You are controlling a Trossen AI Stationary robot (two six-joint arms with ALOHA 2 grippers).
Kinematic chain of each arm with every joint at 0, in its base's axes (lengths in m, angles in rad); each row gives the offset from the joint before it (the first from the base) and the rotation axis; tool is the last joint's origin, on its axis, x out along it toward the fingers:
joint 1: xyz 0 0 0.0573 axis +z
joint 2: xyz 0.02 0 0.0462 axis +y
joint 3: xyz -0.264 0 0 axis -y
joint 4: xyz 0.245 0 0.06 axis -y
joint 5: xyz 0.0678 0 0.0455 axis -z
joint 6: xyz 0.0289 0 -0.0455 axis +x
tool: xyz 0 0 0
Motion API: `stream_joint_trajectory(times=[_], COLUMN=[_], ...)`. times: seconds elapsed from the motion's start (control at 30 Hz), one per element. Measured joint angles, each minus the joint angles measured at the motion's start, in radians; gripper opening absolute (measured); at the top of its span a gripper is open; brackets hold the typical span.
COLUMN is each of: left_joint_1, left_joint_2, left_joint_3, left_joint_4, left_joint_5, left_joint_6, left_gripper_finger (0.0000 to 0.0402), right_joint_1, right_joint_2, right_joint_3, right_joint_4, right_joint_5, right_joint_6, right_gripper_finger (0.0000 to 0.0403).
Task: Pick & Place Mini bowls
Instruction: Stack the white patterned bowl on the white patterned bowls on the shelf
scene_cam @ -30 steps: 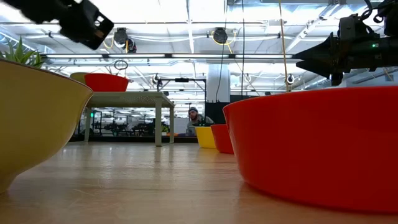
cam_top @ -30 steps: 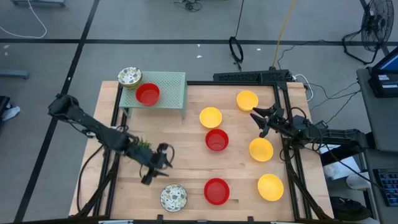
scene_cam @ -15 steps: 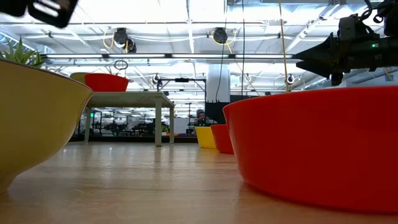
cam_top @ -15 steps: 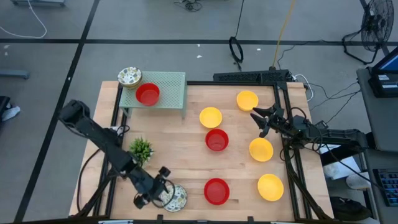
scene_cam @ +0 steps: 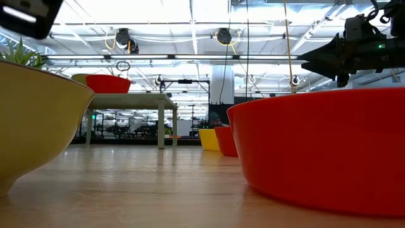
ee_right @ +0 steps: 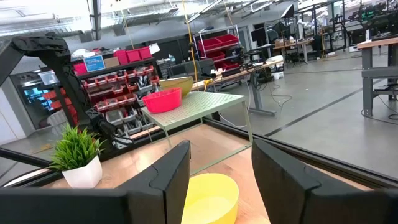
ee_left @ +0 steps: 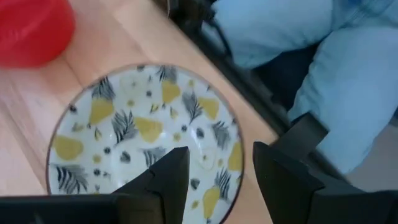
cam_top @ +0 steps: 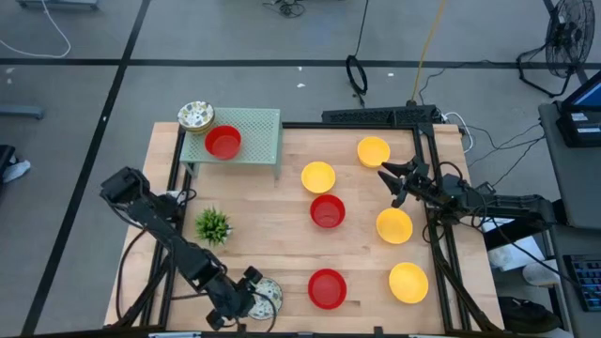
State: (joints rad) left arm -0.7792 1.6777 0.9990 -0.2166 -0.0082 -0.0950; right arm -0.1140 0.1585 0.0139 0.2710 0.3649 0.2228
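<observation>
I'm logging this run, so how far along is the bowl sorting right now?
Done: a red bowl and a patterned bowl sit on the green mesh rack. In hand: the left gripper, open, hangs over the patterned bowl at the table's front edge, not gripping it. Left: six red and yellow bowls still on the table; the right gripper waits open near a yellow bowl.
</observation>
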Motion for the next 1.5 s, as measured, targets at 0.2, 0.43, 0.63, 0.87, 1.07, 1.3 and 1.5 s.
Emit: stream_joint_trajectory(times=[0.2, 0.43, 0.63, 0.87, 1.07, 1.3, 1.5], left_joint_1=[0.006, -0.002, 0.036, 0.082, 0.115, 0.147, 0.155], left_joint_2=[0.040, 0.041, 0.040, 0.040, 0.040, 0.029, -0.027], left_joint_3=[0.002, 0.002, 0.001, 0.001, 0.001, 0.004, 0.019], left_joint_4=[-0.052, -0.121, -0.258, -0.248, -0.242, -0.236, -0.263], left_joint_5=[0.008, -0.034, -0.185, -0.232, -0.263, -0.287, -0.329], left_joint_6=[-0.075, -0.118, -0.261, -0.274, -0.281, -0.273, -0.215], left_gripper_finger=[0.0182, 0.0182, 0.0182, 0.0180, 0.0108, 0.0016, 0.0010], right_joint_1=[0.000, 0.000, 0.000, 0.000, 0.000, 0.000, 0.000], right_joint_2=[0.000, 0.000, 0.000, 0.000, 0.000, 0.000, 0.000], right_joint_3=[0.000, 0.000, 0.000, 0.000, 0.000, 0.000, 0.000], right_joint_4=[0.000, 0.000, 0.000, 0.000, 0.000, 0.000, 0.000], right_joint_5=[0.000, 0.000, 0.000, 0.000, 0.000, 0.000, 0.000], right_joint_6=[0.000, 0.000, 0.000, 0.000, 0.000, 0.000, 0.000], right_gripper_finger=[0.0161, 0.0160, 0.0161, 0.0162, 0.0160, 0.0160, 0.0162])
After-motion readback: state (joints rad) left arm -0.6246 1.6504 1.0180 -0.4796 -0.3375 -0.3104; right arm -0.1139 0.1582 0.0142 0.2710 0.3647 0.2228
